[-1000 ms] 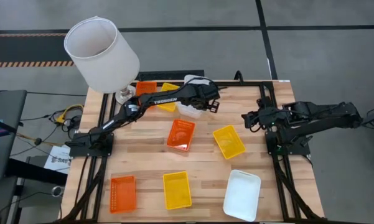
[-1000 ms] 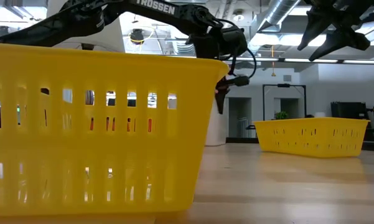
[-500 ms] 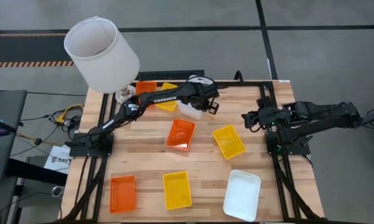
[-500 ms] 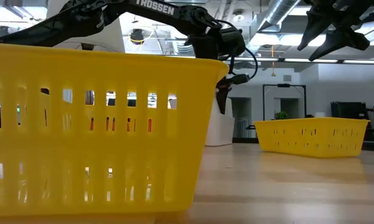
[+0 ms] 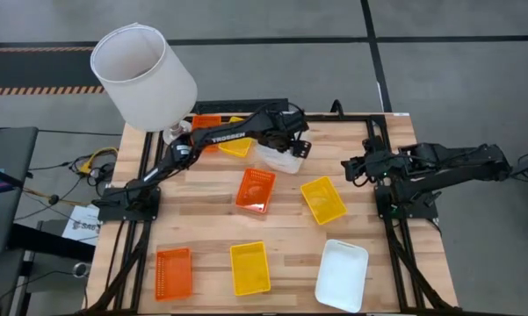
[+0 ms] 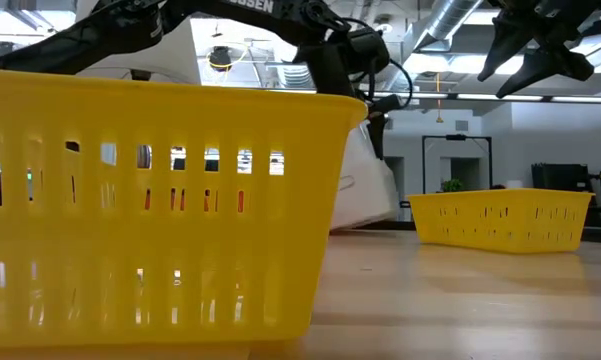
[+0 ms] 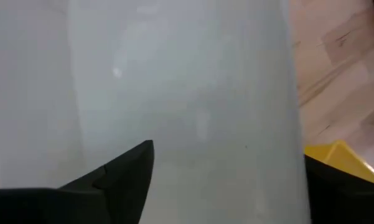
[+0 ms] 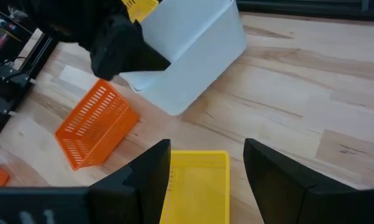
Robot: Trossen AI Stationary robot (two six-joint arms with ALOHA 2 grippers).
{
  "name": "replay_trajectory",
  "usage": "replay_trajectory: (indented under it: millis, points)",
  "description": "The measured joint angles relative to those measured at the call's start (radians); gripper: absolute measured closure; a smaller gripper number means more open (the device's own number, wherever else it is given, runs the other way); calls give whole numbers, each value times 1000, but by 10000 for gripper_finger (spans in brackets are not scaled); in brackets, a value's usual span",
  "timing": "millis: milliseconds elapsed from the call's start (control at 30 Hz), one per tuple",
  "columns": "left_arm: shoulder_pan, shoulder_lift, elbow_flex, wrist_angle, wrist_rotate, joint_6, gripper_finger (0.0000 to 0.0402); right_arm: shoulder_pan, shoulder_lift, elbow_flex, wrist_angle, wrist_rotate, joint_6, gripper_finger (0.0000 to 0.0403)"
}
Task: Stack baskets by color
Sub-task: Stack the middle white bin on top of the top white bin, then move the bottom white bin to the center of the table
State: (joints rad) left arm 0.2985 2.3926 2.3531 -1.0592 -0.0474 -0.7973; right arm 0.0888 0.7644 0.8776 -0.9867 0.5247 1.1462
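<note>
A white basket [image 5: 279,159] lies tilted at the table's far middle, also seen in the low view [image 6: 365,190] and the right wrist view [image 8: 190,43]. My left gripper [image 5: 293,145] hovers open right over it, fingers wide apart above the white surface [image 7: 193,81]. Nearby are an orange basket [image 5: 206,124] and a yellow basket [image 5: 238,146], partly under the arm. On the table lie another orange basket [image 5: 255,190], a yellow one [image 5: 322,199], and a near row of orange [image 5: 173,272], yellow [image 5: 249,268] and white [image 5: 342,275]. My right gripper [image 5: 350,167] waits open, raised at the right. My left gripper stands open, slanting down over the white basket's raised end [image 8: 143,71]. I cannot tell whether a finger still touches it: the gripper itself covers that place.
A big white lampshade [image 5: 145,75] stands at the far left corner. In the low view the near yellow basket [image 6: 160,200] blocks most of the table's left. Bare wood shows between the middle baskets and the near row. My right gripper [image 8: 205,180] hangs above the yellow basket [image 8: 196,186].
My left gripper has opened, letting go of the white basket, and has risen a little. The basket, held with one end up before, has tipped down toward the table's right and now lies tilted on the table.
</note>
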Motion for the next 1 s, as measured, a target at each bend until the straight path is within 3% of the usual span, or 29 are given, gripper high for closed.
replay_trajectory:
  millis: [367, 567, 767, 1000]
  points:
    - [6, -27, 3, 11, 42, 19, 120, 0, 0, 0, 0, 0, -6, 178]
    - [3, -72, 3, 21, 134, 54, 120, 2, 0, 0, 0, -6, -3, 178]
    - [-75, -183, 3, 3, 293, 129, 121, 43, 0, 0, 0, -149, -1, 178]
    - [-234, -316, 3, -35, 228, 104, 121, 185, 3, 0, -12, -319, 131, 178]
